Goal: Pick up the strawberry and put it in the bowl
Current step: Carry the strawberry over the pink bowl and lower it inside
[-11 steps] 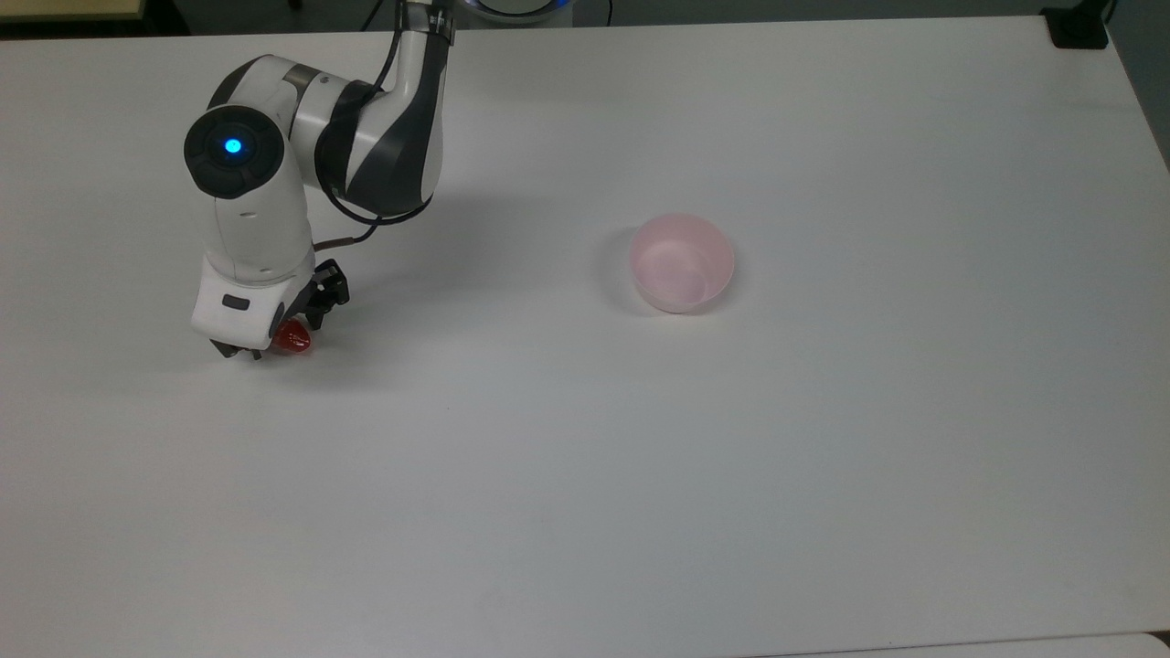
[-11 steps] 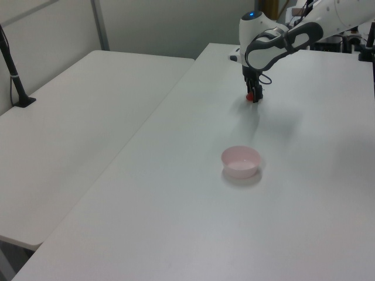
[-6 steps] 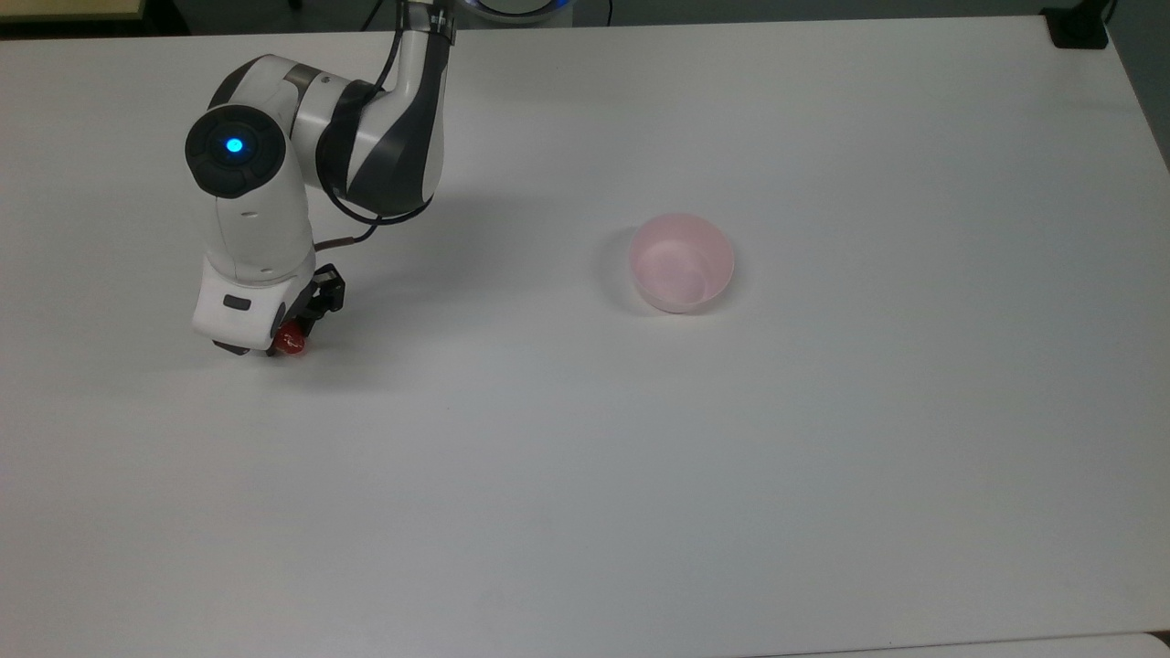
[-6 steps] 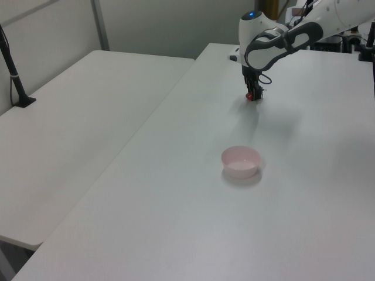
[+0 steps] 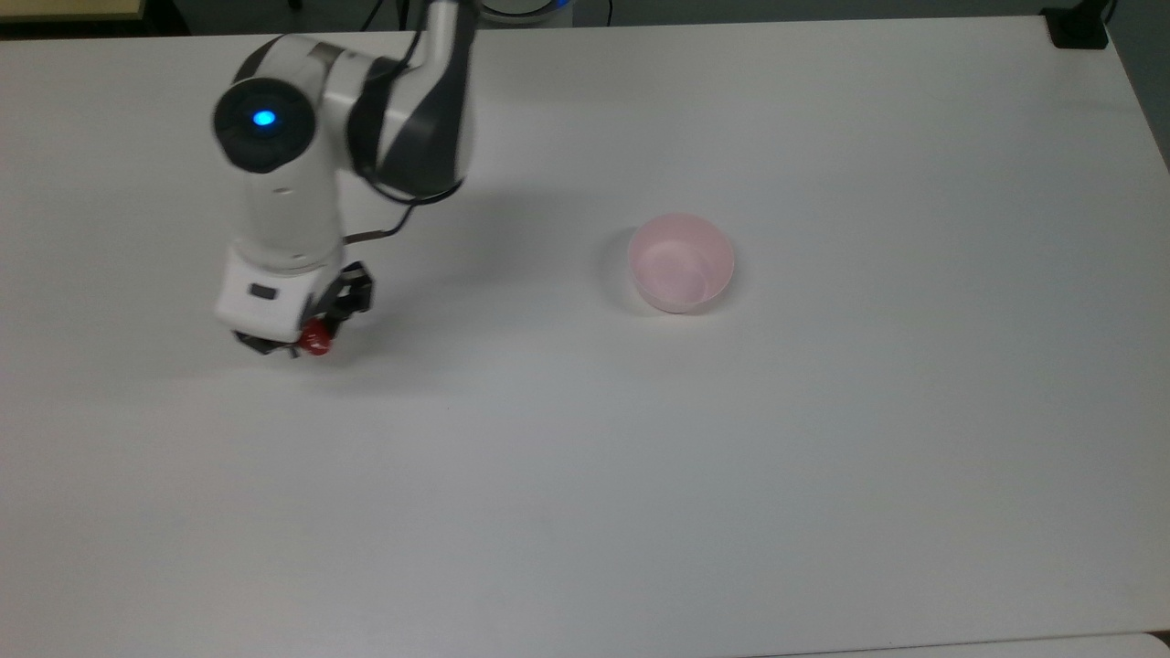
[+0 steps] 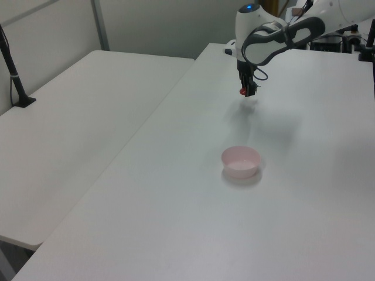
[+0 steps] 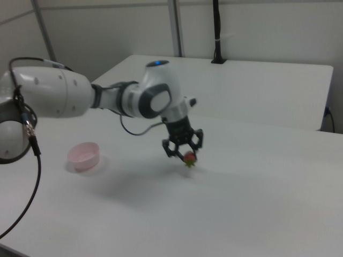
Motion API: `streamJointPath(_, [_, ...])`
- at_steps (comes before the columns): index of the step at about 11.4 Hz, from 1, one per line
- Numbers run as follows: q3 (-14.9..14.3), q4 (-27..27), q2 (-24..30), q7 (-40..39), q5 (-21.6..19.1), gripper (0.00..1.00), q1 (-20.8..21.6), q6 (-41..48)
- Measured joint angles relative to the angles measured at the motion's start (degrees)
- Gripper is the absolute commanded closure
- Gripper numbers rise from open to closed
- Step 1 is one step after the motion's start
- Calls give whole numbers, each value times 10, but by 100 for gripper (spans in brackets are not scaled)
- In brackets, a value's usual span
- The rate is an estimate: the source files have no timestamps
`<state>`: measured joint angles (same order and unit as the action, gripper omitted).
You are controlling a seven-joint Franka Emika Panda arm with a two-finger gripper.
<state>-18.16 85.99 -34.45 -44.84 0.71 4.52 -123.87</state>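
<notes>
My gripper point(image 5: 309, 342) is shut on the small red strawberry point(image 5: 318, 341), near the top view's left side. In the right view the strawberry point(image 7: 188, 158) hangs a little above the white table point(image 7: 241, 203), green cap downward, between the black fingers of the gripper point(image 7: 186, 156). The left view shows the gripper point(image 6: 245, 91) holding the strawberry point(image 6: 242, 91) over its shadow. The pale pink bowl point(image 5: 681, 262) stands upright with nothing in it, well off to the top view's right of the gripper. The bowl point(image 6: 240, 161) sits nearer the camera in the left view, and the bowl point(image 7: 84, 156) is left of the gripper in the right view.
A second white table point(image 6: 76, 117) adjoins on the left view's left, with a black post point(image 6: 13, 67) clamped to it. A black mount point(image 5: 1079, 27) sits at the top view's upper right corner. A dark cable point(image 7: 33, 176) hangs from the arm at the right view's left.
The fingers closed on the strawberry. The arm then rose and shifted slightly toward the top view's right, lifting the strawberry off the table.
</notes>
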Motion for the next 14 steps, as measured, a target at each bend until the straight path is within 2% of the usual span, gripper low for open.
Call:
streamJointPath(6, [2, -1, 101, 178, -21, 71, 165, 178])
streamJointPath(9, [3, 28, 115, 265, -21, 67, 263, 200])
streamJointPath(10, [3, 42, 110, 300, -21, 38, 291, 200])
streamJointPath(11, [4, 48, 100, 327, -21, 0, 307, 190])
streamJointPath(14, [3, 51, 58, 405, -21, 0, 321, 134])
